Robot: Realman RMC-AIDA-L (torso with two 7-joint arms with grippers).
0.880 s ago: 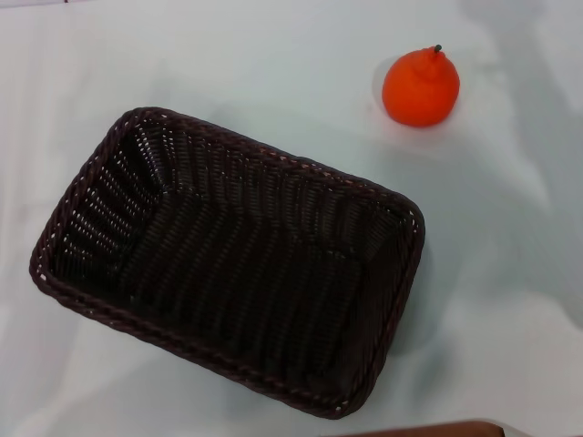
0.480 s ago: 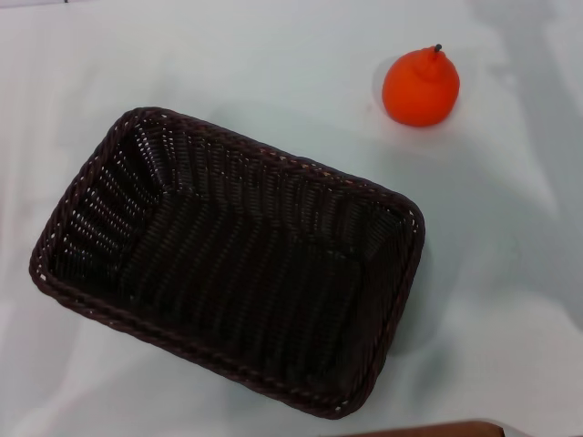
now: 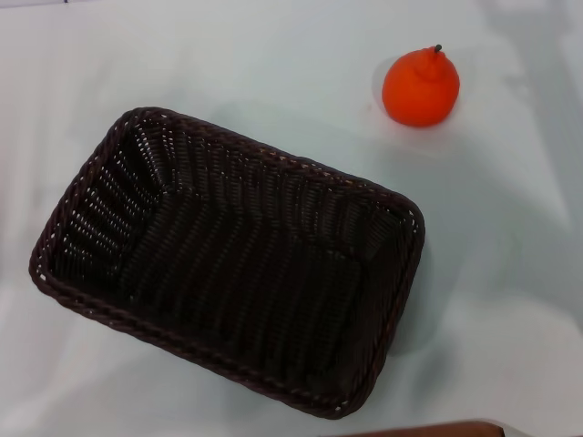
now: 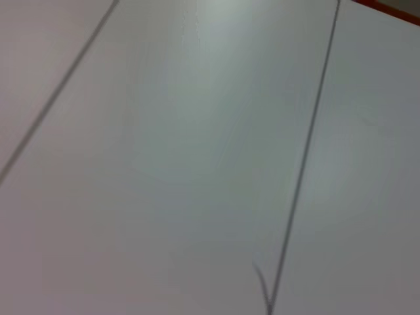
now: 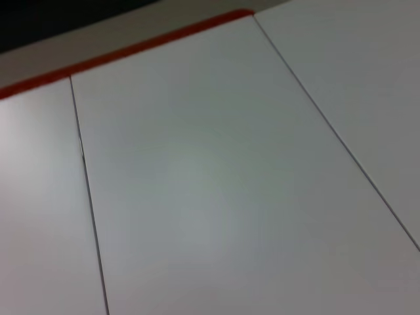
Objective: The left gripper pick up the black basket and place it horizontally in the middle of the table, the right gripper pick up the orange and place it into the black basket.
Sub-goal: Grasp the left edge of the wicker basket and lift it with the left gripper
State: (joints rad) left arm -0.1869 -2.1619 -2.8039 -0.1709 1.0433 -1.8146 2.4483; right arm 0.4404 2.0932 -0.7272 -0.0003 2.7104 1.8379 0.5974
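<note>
Nothing moved: black basket (image 3: 228,264) askew, orange (image 3: 420,87) apart.

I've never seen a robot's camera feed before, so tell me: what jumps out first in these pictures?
A big black basket lies empty and skewed across the middle of the white table, toward the robot's left. A bright orange sits apart from it, farther back on the right. No claw shows anywhere; both wrist cameras see pale panels with thin seams and a red-orange edge.

Bare white table (image 3: 273,64) – test bench, likely lab
</note>
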